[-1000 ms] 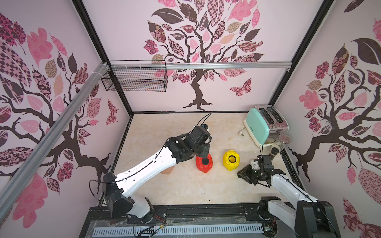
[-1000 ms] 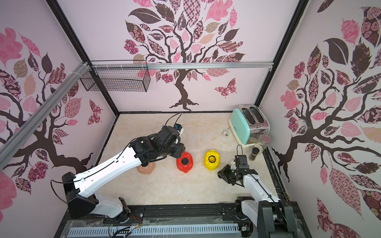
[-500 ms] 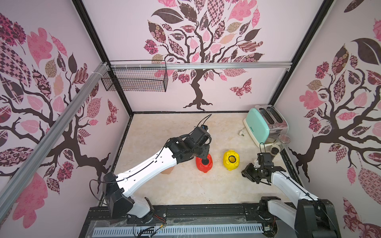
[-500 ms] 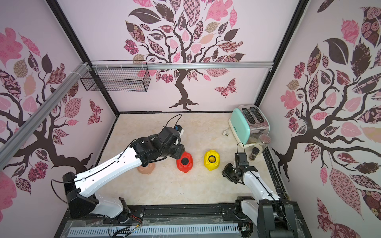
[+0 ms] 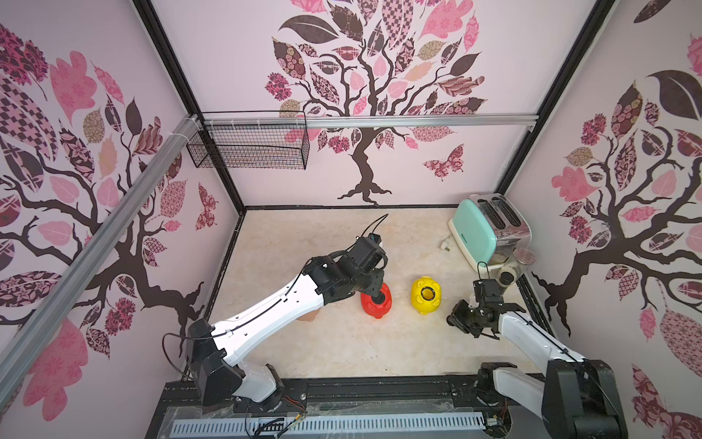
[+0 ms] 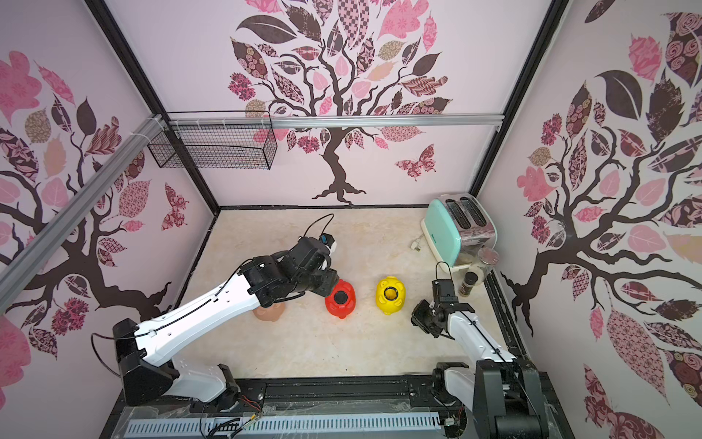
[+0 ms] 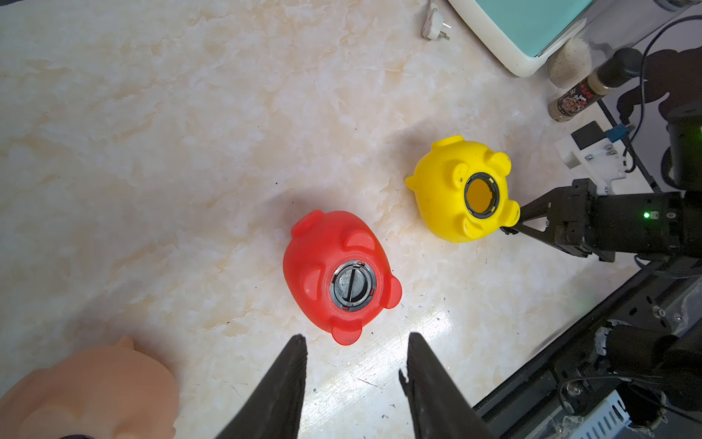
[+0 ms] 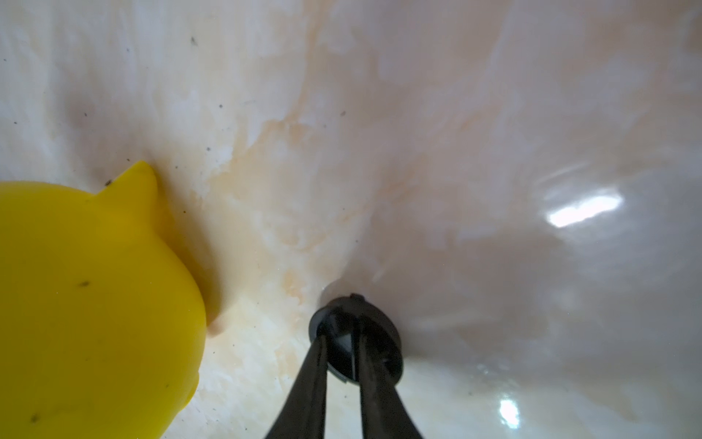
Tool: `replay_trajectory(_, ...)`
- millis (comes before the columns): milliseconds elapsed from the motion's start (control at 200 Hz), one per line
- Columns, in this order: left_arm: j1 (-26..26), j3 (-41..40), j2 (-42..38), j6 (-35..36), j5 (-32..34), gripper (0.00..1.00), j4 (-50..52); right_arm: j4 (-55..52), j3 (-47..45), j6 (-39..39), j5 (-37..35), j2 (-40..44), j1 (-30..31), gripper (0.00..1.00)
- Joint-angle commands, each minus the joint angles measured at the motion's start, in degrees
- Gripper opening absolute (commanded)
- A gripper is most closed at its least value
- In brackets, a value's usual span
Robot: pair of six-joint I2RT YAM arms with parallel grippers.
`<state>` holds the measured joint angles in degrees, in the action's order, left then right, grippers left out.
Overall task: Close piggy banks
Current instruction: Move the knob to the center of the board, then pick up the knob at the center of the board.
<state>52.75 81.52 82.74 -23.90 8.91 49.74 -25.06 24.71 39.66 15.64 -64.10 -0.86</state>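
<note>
Lying belly-up | red pig [image 6: 339, 310], yellow pig [image 6: 388, 306] | long axes front-back, snouts rearward

Staged robot test cell dressed as a kitchen. Evidence: tree-decal wall panels [image 5: 364, 95] in black framing, marble-look tabletop [image 5: 304, 243], mint-green toaster [image 5: 478, 232] at right, wire basket [image 5: 250, 148] at upper left, mounting rail [image 5: 380, 389] along the bottom edge.

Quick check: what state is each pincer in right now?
Left pincer: open, holding nothing.
Right pincer: nearly shut astride the black plug's ridge; firm grip cannot be told.
</note>
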Motion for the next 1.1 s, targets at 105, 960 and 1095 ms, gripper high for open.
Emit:
replay_trajectory(105,-0.1,-0.6,-2.6,0.9,0.4,0.46,-0.7,-3.1,1.9,-0.4,-6.5,-6.0,0.1,0.17)
replay_trajectory(960,-0.1,-5.0,-5.9,1.2,-4.9,0.47,-4.3,-10.5,11.7,-2.0,-18.1,-19.4,3.9,0.08)
replay_trajectory(1095,-0.1,-4.8,-5.2,1.4,-5.4,0.47,-4.2,-10.0,12.0,-2.7,-18.3,-19.1,4.0,0.00)
